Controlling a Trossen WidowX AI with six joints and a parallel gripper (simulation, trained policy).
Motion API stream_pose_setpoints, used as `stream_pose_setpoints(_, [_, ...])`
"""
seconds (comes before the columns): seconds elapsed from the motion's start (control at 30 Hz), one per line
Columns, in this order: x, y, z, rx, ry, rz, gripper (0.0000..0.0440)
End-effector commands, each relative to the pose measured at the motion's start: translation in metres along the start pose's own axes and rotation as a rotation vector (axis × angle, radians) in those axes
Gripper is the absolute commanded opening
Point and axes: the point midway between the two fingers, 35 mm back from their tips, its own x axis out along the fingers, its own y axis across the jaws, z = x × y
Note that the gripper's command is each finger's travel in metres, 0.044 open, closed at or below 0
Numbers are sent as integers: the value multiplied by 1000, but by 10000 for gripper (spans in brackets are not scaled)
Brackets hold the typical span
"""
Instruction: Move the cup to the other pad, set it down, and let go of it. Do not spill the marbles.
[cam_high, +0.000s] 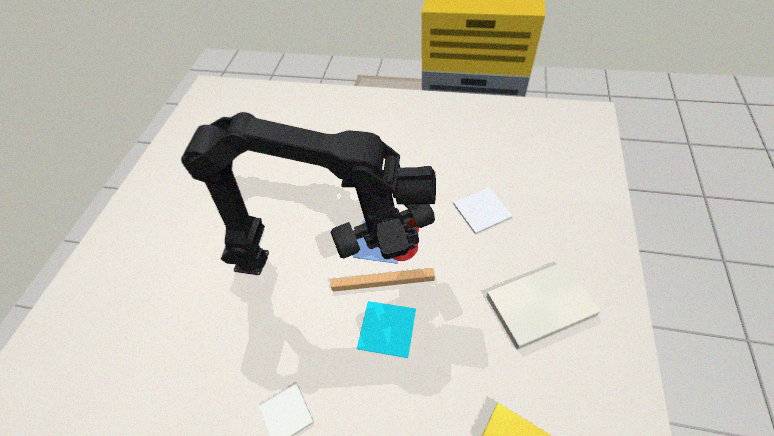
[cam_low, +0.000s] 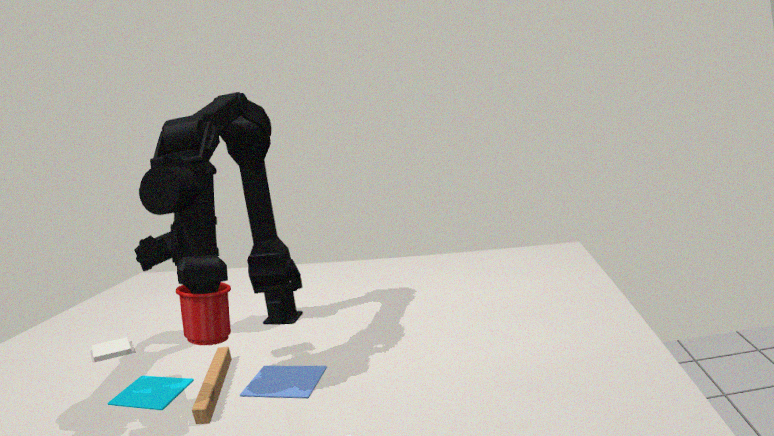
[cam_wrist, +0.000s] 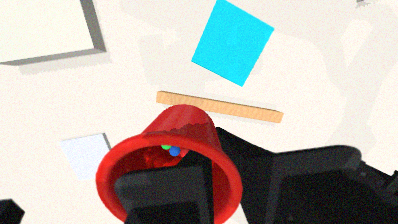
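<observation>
- We have the gripper (cam_high: 401, 243) (cam_low: 203, 285) (cam_wrist: 211, 131) pinched narrow on the wall of the red cup (cam_high: 408, 254) (cam_low: 205, 316) (cam_wrist: 105, 177), one finger inside the mouth and the other outside.
- Our cup hangs above the table (cam_high: 568, 162) (cam_low: 460, 324), mouth up and leaning slightly in the exterior view; from the top it partly overlaps the blue pad (cam_high: 371, 252) (cam_low: 284, 381).
- Inside the cup we see a green marble (cam_wrist: 166, 146) and a blue marble (cam_wrist: 174, 151), with red shapes beside them that we can't sort out clearly.
- The wooden bar (cam_high: 382, 279) (cam_low: 212, 385) (cam_wrist: 220, 107) lies between the blue pad and the cyan pad (cam_high: 386, 329) (cam_low: 151, 392) (cam_wrist: 233, 42).
- We see no cup on the cyan pad; it lies flat across the bar from the blue one.
- Well apart from the pads, we have a pale slab (cam_high: 543, 306) (cam_wrist: 45, 30) and a small whitish tile (cam_high: 482, 210) (cam_wrist: 86, 155) on the table.
</observation>
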Motion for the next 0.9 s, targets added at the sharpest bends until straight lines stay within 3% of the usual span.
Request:
stream_pose_setpoints(0.0, [1,-3,17,25,-23,14,0])
stream_pose_setpoints(0.87, [46,-42,96,189,-100,36,0])
